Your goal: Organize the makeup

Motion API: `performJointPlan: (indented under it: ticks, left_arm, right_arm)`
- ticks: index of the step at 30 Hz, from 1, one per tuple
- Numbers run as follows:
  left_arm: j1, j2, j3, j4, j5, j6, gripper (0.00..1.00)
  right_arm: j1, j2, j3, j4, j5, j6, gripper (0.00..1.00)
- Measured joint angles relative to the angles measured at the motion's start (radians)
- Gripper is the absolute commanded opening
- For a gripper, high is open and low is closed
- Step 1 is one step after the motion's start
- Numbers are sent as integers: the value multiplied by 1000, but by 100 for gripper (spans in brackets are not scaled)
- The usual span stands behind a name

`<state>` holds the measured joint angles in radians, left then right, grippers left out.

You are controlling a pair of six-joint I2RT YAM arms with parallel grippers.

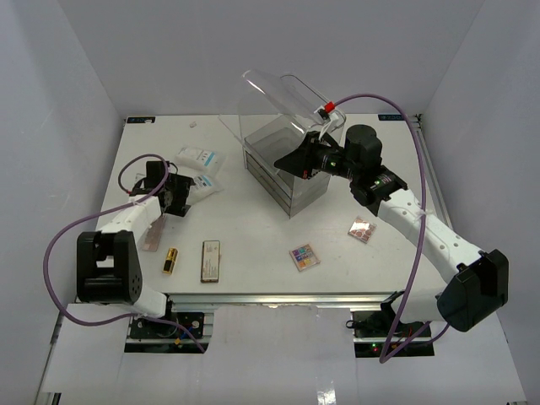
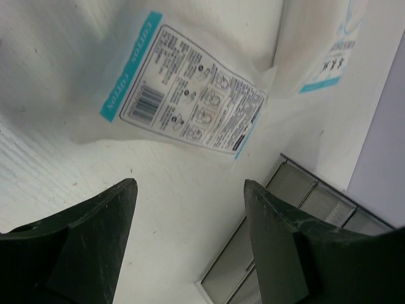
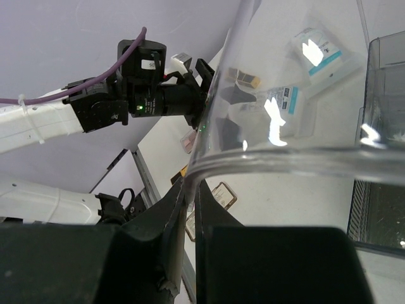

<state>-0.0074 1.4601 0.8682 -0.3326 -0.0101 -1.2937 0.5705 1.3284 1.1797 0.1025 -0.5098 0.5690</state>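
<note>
**Arm pose.** We see the left arm [image 1: 126, 218] bent low over the left part of the table. The left gripper [image 2: 190, 196] hangs with its jaws spread and nothing between them, just near of the white-and-blue sachets [image 1: 201, 160]. The right arm [image 1: 422, 228] stretches left and far to the clear drawer box [image 1: 287, 181]. There the right gripper [image 3: 190, 190] is pinching the rim of the raised clear lid [image 1: 278, 94].

**Surface and room.** We find the rest of the makeup on the white table [image 1: 253, 224], nearer than the box. From left to right lie:
- the pink flat compact [image 1: 152, 234], beside the left arm
- the gold lipstick tube [image 1: 170, 260]
- the long beige-brown palette [image 1: 211, 260]
- the multicolour square palette [image 1: 304, 256]
- the pinkish square palette [image 1: 363, 229]

Plain pale walls [image 1: 253, 42] close the left, far and right sides.
</note>
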Motion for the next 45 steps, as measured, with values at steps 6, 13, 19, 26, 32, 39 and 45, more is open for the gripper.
performJointPlan:
  ticks: [6,13,19,26,32,39,45]
  left_arm:
    - [1,94,25,24,-62,-62,65]
    - [1,185,31,67,-66,-99,25]
    - [1,185,36,93,-61,-110,9]
    - [1,129,-19,147,-21,-66,0]
    - [3,-93,-126,208,83,31,0]
    - [4,-340,-278,388,279,117,0]
    - [-54,-341,-333,528,427,101,0]
  right_arm:
    - [-1,-4,-1,1,0,0,11]
    - [-7,-28,-18,3,-9,1,11]
    - [-10,-29,-19,3,-14,4,11]
    - [-13,-30,-19,4,-18,5,11]
    - [-15,-31,-19,4,-21,7,11]
    - [-19,-32,-19,5,-28,13,11]
    - [-21,-32,-19,5,-32,18,11]
